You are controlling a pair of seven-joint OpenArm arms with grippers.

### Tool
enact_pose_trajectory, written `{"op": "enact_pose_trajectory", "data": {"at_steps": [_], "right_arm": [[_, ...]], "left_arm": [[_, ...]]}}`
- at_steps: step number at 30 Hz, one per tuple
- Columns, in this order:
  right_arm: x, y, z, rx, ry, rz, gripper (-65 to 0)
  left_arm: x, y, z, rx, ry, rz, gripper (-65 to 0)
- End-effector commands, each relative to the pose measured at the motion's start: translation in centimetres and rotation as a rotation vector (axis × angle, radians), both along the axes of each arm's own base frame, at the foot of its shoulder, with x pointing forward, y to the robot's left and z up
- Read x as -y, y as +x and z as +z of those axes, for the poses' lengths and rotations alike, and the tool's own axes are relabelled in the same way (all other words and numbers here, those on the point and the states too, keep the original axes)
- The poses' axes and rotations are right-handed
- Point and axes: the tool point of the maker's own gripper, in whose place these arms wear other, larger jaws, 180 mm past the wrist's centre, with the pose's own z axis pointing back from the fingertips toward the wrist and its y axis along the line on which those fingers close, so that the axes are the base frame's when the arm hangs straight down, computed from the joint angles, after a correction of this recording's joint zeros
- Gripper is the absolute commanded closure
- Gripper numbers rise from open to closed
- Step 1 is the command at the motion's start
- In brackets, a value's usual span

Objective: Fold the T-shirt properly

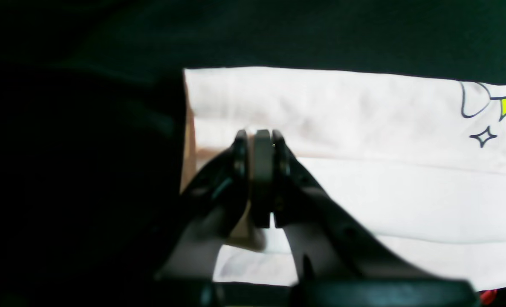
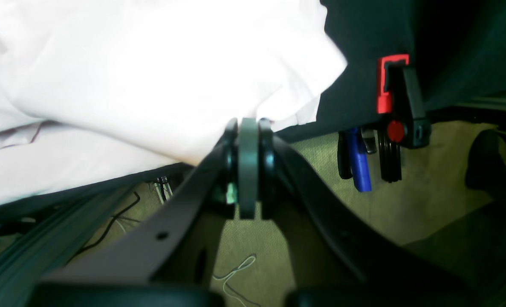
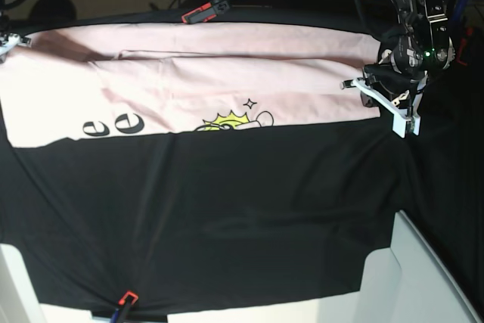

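The T-shirt point(image 3: 189, 85) is laid in a folded band along the worktop's point(image 3: 227, 217) far edge. Both sets of fingers are closed, apparently pinching its end edges. Soft, light cloth; corners are best held.

I see the tabletop under a black cloth point(image 3: 227, 217), held by clamps point(image 3: 208, 11) at its edges. The pink T-shirt point(image 3: 227, 81) lies folded lengthwise across the cloth's far half.
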Motion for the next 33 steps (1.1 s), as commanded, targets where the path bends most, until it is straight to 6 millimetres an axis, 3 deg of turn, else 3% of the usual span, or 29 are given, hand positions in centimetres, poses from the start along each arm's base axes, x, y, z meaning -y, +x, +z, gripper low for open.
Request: {"op": "enact_pose_trajectory", "data": {"at_steps": [1,12,19,24,33], "right_arm": [[0.8,0.0,0.9,0.016,-0.027,-0.01,0.0],[0.5,-2.8,0.3,-0.034,-0.02,-0.039,0.0],[0.3,-2.7,0.2,-0.035,-0.017,-0.034,0.0],[-0.3,-3.8,-0.5,-0.082,0.007,-0.043,0.0],[-1.3,-4.2,-0.9,-0.109,0.015,0.048,0.0]], "left_arm": [[-0.3,0.6,1.0,0.037,0.012,-0.003,0.0],[-0.2,0.5,0.9,0.034,0.01,-0.004,0.0],[-0.2,0.3,0.7,0.029,0.007,-0.004,0.0],[-0.2,-0.3,0.6,0.019,0.009,-0.006,0.0],[-0.1,-0.3,0.6,0.019,0.007,-0.006,0.0]]}}
